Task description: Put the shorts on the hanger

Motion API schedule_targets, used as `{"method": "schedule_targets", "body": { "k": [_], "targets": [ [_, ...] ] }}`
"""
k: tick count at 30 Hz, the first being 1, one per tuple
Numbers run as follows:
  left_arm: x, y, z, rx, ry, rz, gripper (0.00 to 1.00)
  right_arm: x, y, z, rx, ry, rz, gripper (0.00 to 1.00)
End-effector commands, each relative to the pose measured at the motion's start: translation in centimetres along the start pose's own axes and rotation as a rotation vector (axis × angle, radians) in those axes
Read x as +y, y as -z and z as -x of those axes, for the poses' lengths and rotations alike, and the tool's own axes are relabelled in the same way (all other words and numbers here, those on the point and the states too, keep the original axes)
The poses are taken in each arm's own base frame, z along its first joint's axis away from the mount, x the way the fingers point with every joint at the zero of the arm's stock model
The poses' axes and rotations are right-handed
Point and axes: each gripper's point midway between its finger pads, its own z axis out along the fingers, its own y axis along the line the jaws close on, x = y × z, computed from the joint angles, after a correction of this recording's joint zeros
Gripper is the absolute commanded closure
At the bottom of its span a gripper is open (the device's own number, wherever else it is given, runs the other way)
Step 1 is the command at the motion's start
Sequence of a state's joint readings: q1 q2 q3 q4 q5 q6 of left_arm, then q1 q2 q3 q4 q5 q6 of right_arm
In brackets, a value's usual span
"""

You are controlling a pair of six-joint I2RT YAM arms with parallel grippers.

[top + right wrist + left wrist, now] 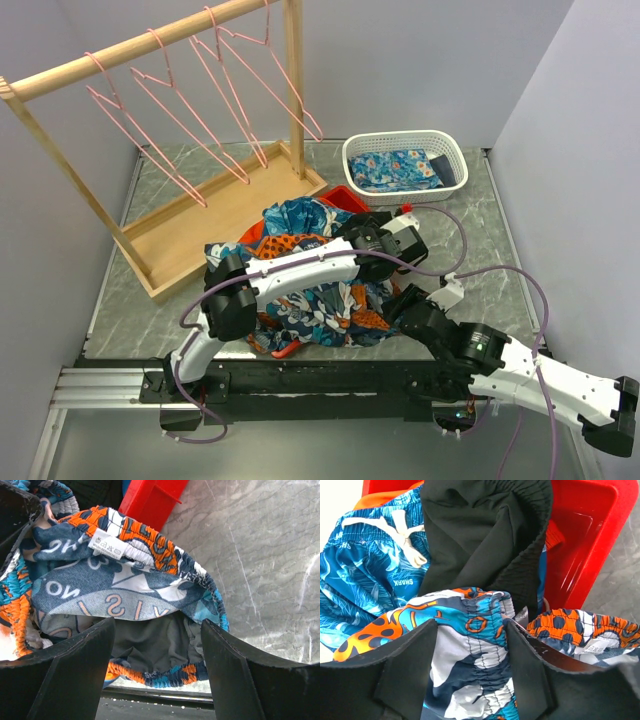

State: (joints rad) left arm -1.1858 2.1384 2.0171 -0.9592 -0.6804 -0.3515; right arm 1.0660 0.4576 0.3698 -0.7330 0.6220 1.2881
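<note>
Light wooden clothes rack (150,40) at ten o'clock in the top view, right beside the work. Heaped near six o'clock, against a red plastic bin (585,525): floppy navy, teal, orange and white printed shorts (320,300).

Could drag the plain black garment (480,530) along (lying at twelve o'clock of the pinch). Could slide off the thin pink wire hanger (150,150), being wider.

Left gripper (470,625) astride the waistband; closing, not yet clenched. Right gripper (157,625) released, jaws wide; might catch one layer only.
</note>
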Motion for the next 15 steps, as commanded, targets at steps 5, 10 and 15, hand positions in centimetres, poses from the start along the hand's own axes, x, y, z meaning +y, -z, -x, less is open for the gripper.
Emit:
{"method": "schedule_targets", "body": {
  "k": [5, 10, 15],
  "targets": [
    [0.9, -0.3, 0.1, 0.005, -0.019, 0.051, 0.55, 0.6, 0.6, 1.7, -0.055, -0.025, 0.019, 0.23],
    [4.1, 0.3, 1.2, -0.037, 0.068, 0.135, 0.84, 0.9, 0.5, 1.6, -0.048, -0.008, 0.018, 0.23],
    [9.7, 2.5, 2.4, -0.112, 0.271, 0.175, 0.99, 1.2, 0.9, 2.3, -0.061, -0.001, 0.013, 0.22]
  ]
}}
